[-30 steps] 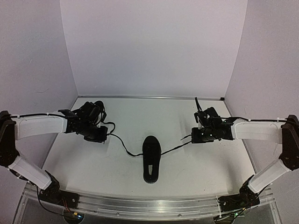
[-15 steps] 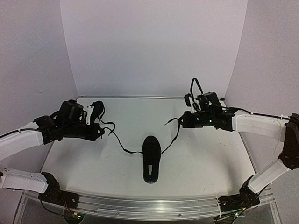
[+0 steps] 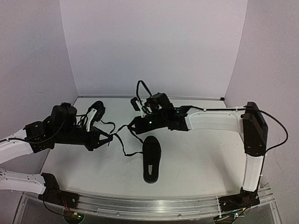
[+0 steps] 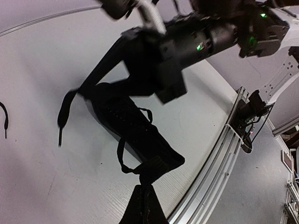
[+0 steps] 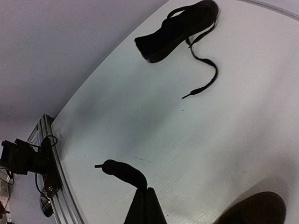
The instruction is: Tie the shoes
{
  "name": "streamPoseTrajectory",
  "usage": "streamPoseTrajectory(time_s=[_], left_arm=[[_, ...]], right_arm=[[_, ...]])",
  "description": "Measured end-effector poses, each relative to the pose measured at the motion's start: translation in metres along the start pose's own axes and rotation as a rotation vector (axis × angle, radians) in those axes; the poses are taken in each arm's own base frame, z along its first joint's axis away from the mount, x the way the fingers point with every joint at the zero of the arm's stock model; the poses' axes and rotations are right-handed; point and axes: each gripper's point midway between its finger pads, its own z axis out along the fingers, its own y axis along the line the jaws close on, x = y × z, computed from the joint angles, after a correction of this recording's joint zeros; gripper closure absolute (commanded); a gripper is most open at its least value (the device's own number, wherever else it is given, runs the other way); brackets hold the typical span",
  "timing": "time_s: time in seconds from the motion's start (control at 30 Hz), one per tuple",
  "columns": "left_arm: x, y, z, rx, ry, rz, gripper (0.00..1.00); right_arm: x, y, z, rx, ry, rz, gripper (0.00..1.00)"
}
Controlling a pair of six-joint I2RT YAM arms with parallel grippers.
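While the left gripper (image 3: 110,137) and the right gripper (image 3: 131,125) each pinch a lace (image 3: 123,150) of the near shoe (image 3: 152,158) in the middle of the tabletop (image 3: 201,158), no knot shows — and the far shoe (image 3: 96,112), back left, trails loose laces — so both are yet to be tied.

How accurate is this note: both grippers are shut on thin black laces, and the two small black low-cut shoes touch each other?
Wrong on the shoes: the top view shows them apart, the near black shoe mid-table and the far black shoe back left. The left gripper and right gripper are indeed shut on thin black laces.
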Motion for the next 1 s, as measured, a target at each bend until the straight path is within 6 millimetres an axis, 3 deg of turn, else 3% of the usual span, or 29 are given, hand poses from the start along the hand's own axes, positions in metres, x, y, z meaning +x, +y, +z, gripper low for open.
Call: streamPoseTrajectory(time_s=[0.07,0.2,0.23,0.37,0.43,0.67,0.73,0.9,1.0], left_arm=[[-0.003,-0.005,-0.005,0.022,-0.014,0.005,1.0],[-0.003,-0.01,-0.008,0.044,-0.017,0.008,1.0],[-0.002,-0.01,-0.008,0.047,-0.014,0.008,1.0],[0.003,-0.01,-0.005,0.049,0.011,0.002,1.0],[0.007,-0.008,0.0,0.045,0.031,-0.003,1.0],[0.018,0.003,0.024,0.016,0.096,-0.042,1.0],[0.017,0.006,0.035,0.006,0.099,-0.067,1.0],[0.019,0.018,0.067,-0.03,0.125,-0.158,1.0],[0.016,0.023,0.084,-0.045,0.116,-0.234,1.0]], right_arm=[[0.016,0.012,0.019,-0.033,0.043,-0.006,0.83],[0.055,0.025,0.044,-0.079,0.148,0.005,0.39],[0.063,0.025,0.046,-0.081,0.173,0.012,0.34],[0.064,0.018,0.038,-0.07,0.185,0.02,0.34],[0.06,0.009,0.025,-0.059,0.177,0.033,0.37],[0.03,-0.042,-0.049,0.037,0.094,0.085,0.5],[0.037,-0.051,-0.057,0.058,0.1,0.093,0.51],[0.083,-0.063,-0.055,0.083,0.212,0.112,0.54],[0.099,-0.066,-0.054,0.087,0.257,0.117,0.55]])
